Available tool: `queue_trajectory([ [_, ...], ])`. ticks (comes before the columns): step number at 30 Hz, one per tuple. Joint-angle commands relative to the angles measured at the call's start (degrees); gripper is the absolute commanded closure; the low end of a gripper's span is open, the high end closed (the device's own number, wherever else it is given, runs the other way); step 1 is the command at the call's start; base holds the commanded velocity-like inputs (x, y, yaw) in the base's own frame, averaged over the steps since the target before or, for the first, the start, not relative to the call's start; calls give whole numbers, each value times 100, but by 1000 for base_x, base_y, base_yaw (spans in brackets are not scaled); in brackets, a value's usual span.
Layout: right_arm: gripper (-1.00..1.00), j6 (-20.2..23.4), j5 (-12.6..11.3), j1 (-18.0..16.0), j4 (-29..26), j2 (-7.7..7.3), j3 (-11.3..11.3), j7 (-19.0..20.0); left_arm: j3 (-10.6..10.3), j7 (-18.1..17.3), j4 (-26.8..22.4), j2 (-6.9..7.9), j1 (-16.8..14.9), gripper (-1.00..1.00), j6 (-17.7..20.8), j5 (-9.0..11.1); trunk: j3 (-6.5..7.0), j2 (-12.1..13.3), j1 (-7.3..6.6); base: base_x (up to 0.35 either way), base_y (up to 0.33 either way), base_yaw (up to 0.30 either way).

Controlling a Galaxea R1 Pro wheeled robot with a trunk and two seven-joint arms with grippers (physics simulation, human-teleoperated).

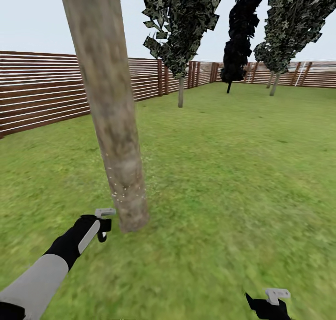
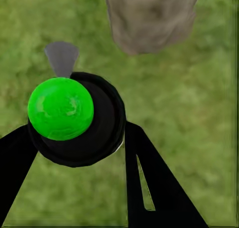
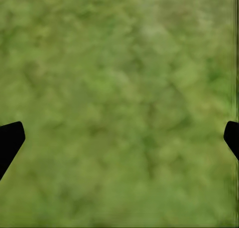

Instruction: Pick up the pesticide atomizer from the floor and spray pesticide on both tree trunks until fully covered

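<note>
One trunk [image 1: 114, 138] beside left gripper [image 1: 103, 224], open lawn [image 1: 224, 170] rightward

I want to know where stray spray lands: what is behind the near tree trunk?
Behind the near tree trunk lie grass and the slat fence. The trunk covers a strip of both.

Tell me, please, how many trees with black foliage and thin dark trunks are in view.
1: the black-leaved tree stands at the lawn's far end before the fence, between two green-leaved trees. Others may be hidden behind the near trunk.
</note>
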Motion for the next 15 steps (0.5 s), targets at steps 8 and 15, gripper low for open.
queue_trajectory([
  [8, -100, 0, 0, 0, 8, 0, 2, 0, -1, 9, 479, -27, -1, 100, -529, 18, 0, 0, 0, 0, -272, 8],
  [15, -100, -7, 7, 0, 130, 0, 2, 0, -1, 9, 493, -36, -1, 100, -542, 24, 0, 0, 0, 0, -272, 180],
])
